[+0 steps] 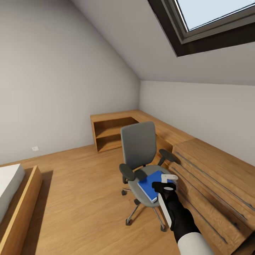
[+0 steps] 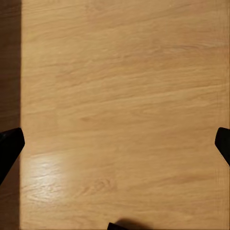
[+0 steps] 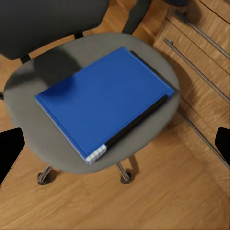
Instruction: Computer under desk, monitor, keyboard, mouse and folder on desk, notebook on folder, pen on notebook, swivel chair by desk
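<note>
At the far left of the head view, the corner of a bed [image 1: 14, 198] with a white mattress and a wood frame sits on the oak floor [image 1: 81, 191]. A small white wall socket [image 1: 34, 148] is low on the pale grey wall behind it. Farther right, open oak corner shelves [image 1: 109, 134] stand against the wall under the sloped ceiling.

The swivel chair [image 1: 140, 148] stands in the middle of the room, just beside the light oak dresser [image 1: 212, 177] with long metal bar handles. The chair has a grey back, black armrests and a shiny base on wheels. The blue folder [image 1: 150, 185] lies flat on the grey seat. In the right wrist view the folder [image 3: 103, 98] shows its black spine and white page edges, and the seat [image 3: 43, 139] shows all around it.

The right pincer [image 1: 166, 184] hangs over the seat, just above the folder. Its two dark fingertips [image 3: 9, 148] sit far apart at the edges of the right wrist view, so it is wide open and holds nothing.

The left pincer [image 2: 115, 143] looks straight down at bare floor planks [image 2: 120, 86]. Its fingertips [image 2: 8, 143] are spread wide too, with nothing between them.

A skylight [image 1: 212, 21] with a dark frame is set in the ceiling at the upper right.
</note>
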Motion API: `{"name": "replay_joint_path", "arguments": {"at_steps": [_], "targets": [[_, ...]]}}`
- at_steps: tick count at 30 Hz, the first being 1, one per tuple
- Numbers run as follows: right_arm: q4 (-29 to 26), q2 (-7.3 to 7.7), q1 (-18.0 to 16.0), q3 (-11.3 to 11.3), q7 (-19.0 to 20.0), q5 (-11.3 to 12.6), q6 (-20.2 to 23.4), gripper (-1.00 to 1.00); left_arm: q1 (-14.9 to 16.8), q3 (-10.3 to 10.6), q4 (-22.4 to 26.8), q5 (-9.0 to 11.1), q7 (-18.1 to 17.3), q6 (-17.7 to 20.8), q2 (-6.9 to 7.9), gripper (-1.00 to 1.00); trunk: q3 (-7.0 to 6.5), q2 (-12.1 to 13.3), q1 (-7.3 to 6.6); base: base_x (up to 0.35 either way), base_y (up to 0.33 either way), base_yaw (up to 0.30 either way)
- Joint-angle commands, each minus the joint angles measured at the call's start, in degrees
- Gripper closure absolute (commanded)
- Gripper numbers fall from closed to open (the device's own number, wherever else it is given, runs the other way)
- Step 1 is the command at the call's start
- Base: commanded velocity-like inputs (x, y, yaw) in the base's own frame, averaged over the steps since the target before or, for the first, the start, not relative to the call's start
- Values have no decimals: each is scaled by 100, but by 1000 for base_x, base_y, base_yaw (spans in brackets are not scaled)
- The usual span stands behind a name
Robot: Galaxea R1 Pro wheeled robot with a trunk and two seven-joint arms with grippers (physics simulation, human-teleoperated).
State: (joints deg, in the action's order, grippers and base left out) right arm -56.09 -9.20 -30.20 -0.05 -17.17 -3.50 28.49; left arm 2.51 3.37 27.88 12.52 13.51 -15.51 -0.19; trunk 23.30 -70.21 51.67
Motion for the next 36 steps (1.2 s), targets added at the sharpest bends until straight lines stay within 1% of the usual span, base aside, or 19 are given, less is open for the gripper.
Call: {"name": "replay_joint_path", "arguments": {"at_steps": [1, 14, 18, 19, 23, 25, 26, 28, 30, 31, 32, 33, 34, 36], "targets": [[-4, 5, -3, -4, 12, -35, 43, -100, 4, 34, -2, 49, 29, -22, 2, -100, 7, -4, 3, 312, 93, 0], [126, 37, -3, -6, 77, -42, -5, -100, 4, 34, -2, 49, 43, -22, 3, -100, 7, -4, 3, 315, 94, 0], [335, 62, -3, 2, 156, -49, -290, -100, 4, 33, -2, 49, 51, -26, 3, -100, 7, -4, 3, 316, 94, 0], [447, 77, -3, 8, 201, -57, -469, -100, 4, 33, -2, 49, 53, -24, 2, -100, 7, -4, 3, 316, 94, 0], [808, 106, -3, 17, 308, -82, -907, -100, 4, 32, -2, 49, 54, -25, 6, -100, 7, -4, 3, 316, 94, 0], [1078, 156, -8, 15, 355, -94, -1197, -100, 4, 32, -2, 49, 58, -26, 8, -100, 7, -4, 3, 316, 94, 0], [1276, 212, -11, 15, 374, -98, -1427, -100, 4, 32, -2, 49, 60, -28, 9, -100, 7, -4, 3, 316, 94, 0], [1488, 271, -16, 14, 386, -98, -1669, -100, 4, 32, -2, 49, 62, -29, 9, -100, 7, -4, 3, 316, 94, 0], [1972, 348, -33, 14, 399, -102, -2134, -100, 4, 34, 9, 47, 59, -33, 10, -100, 7, -4, 3, 316, 94, 0], [2115, 362, -40, 14, 400, -103, -2244, -100, 4, 35, 18, 46, 58, -34, 10, -100, 7, -4, 3, 309, 91, 0], [2432, 394, -67, 13, 405, -104, -2462, -100, 4, 37, 30, 45, 52, -45, 10, -100, 7, -4, 3, 272, 71, 0], [2603, 415, -96, 13, 407, -105, -2572, -100, 4, 38, 36, 46, 48, -54, 10, -100, 7, -4, 3, 245, 57, 0], [2952, 465, -199, 13, 410, -105, -2789, -100, 4, 39, 43, 47, 39, -84, 10, -100, 7, -4, 3, 176, 36, 0], [3613, 550, -514, 13, 414, -106, -3154, -100, 4, 49, 54, 45, 26, -157, 8, -100, 7, -4, 3, 92, 19, 0]]}}
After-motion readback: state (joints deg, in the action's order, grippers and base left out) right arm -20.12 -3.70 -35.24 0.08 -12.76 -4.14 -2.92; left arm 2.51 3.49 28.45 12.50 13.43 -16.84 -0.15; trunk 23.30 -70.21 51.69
